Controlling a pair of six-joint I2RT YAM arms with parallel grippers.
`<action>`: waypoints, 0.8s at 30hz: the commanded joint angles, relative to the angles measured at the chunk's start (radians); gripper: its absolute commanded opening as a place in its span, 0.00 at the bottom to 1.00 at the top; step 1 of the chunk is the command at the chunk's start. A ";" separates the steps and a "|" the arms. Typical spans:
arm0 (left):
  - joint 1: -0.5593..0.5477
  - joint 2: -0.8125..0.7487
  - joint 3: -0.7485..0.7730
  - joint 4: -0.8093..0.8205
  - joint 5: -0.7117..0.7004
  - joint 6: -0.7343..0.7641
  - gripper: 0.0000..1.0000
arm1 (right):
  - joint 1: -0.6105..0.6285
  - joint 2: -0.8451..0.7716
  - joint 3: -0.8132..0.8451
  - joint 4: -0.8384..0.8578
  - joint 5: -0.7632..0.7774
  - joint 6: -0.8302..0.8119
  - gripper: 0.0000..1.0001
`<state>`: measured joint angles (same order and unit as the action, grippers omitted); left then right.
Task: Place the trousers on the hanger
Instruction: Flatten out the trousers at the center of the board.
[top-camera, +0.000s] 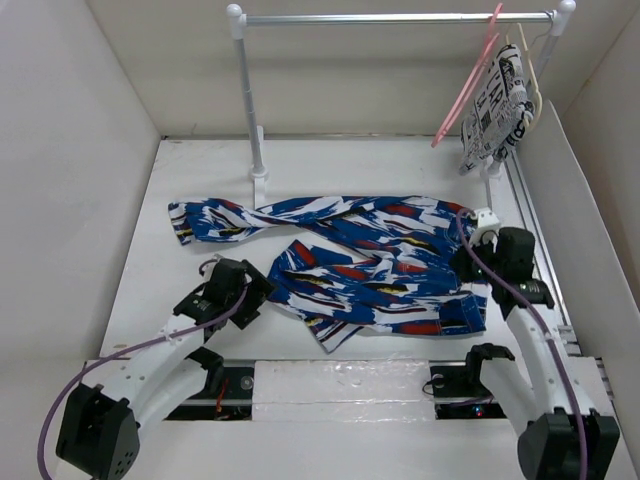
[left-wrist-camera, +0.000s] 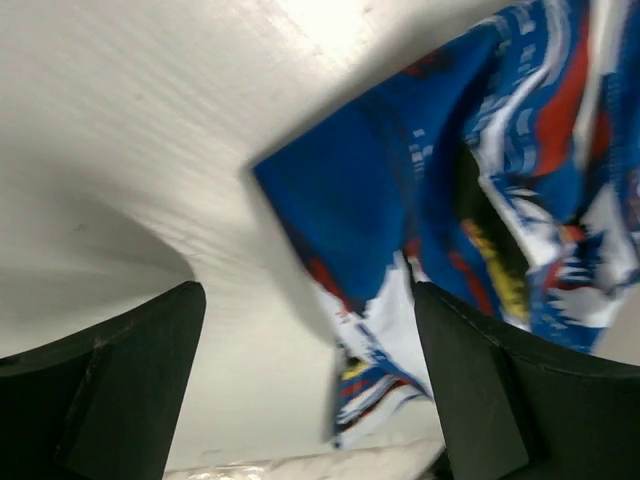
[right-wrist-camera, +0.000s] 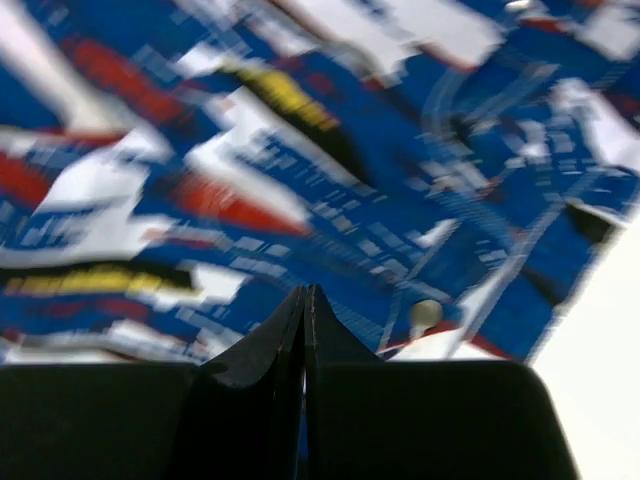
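The blue splashed trousers (top-camera: 370, 262) lie spread flat on the white table, one leg stretched to the left. The pink hanger (top-camera: 466, 88) hangs tilted from the rail at the back right. My left gripper (top-camera: 262, 290) is open and empty, low over the table at the left edge of the nearer trouser leg; the cloth's corner (left-wrist-camera: 400, 300) lies between its fingers (left-wrist-camera: 130, 380). My right gripper (top-camera: 468, 265) is over the waist end at the right. Its fingers are pressed together (right-wrist-camera: 304, 292) well above the cloth (right-wrist-camera: 300, 150), near a pale button (right-wrist-camera: 425, 313). Nothing shows between them.
A white clothes rail (top-camera: 400, 18) on two posts spans the back. A cream hanger (top-camera: 535, 75) with a white newspaper-print garment (top-camera: 497, 100) hangs beside the pink one. White walls enclose the table on the left, back and right. A metal track (top-camera: 535, 240) runs along the right edge.
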<state>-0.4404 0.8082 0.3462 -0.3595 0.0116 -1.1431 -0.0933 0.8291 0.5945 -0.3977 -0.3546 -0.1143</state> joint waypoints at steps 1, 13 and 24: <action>0.014 -0.015 -0.021 0.091 -0.001 -0.113 0.81 | 0.065 -0.085 -0.024 -0.121 -0.107 -0.097 0.07; 0.014 0.111 -0.070 0.274 -0.070 -0.187 0.18 | 0.317 -0.015 -0.091 -0.092 -0.006 -0.009 0.55; -0.361 0.098 0.577 -0.050 -0.367 -0.016 0.00 | 0.308 0.249 -0.214 0.221 0.000 0.113 0.54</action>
<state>-0.6472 0.9218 0.7898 -0.3096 -0.2153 -1.1980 0.2119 1.0111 0.3874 -0.3183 -0.3676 -0.0349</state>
